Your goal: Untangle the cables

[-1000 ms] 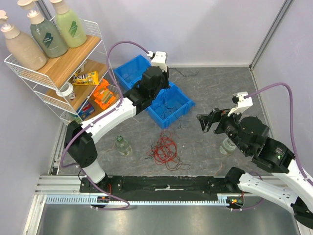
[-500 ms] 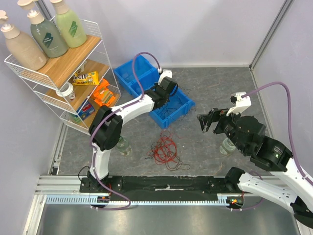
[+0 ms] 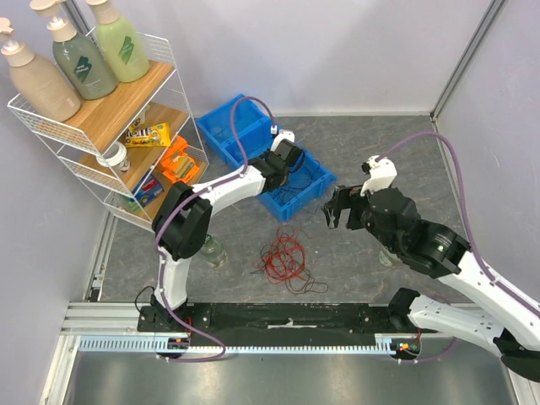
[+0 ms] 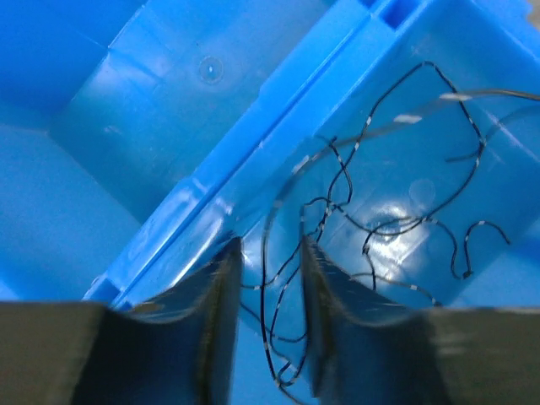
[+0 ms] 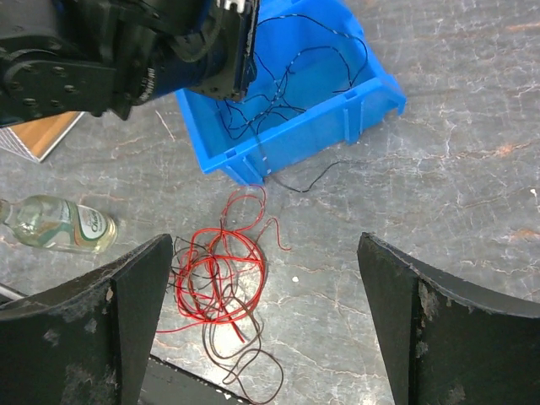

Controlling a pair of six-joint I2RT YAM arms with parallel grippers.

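Note:
The cables [image 3: 283,257] lie as a loose tangle of red and black loops on the grey table, in front of the near blue bin [image 3: 323,183]. In the right wrist view the tangle [image 5: 215,283] is at lower left. More thin black wire [image 5: 287,76] lies inside the bin [image 5: 371,101], with one strand trailing over its front wall. My left gripper [image 3: 289,164] reaches down into that bin. Its jaws [image 4: 270,253] stand a little apart, with black strands [image 4: 369,245] running loose between them. My right gripper [image 3: 337,211] hovers wide open [image 5: 263,239] above the table, right of the tangle.
A wire shelf [image 3: 110,126] with pump bottles and snack packs stands at the left. A second blue bin [image 3: 228,126] sits behind the first. One small bottle [image 3: 211,251] lies left of the tangle, and another [image 3: 386,255] shows partly under the right arm. Walls close the back and right.
My left gripper has dropped into the near blue bin and its jaws have parted from shut. My right arm has swung left toward the middle, still wide open.

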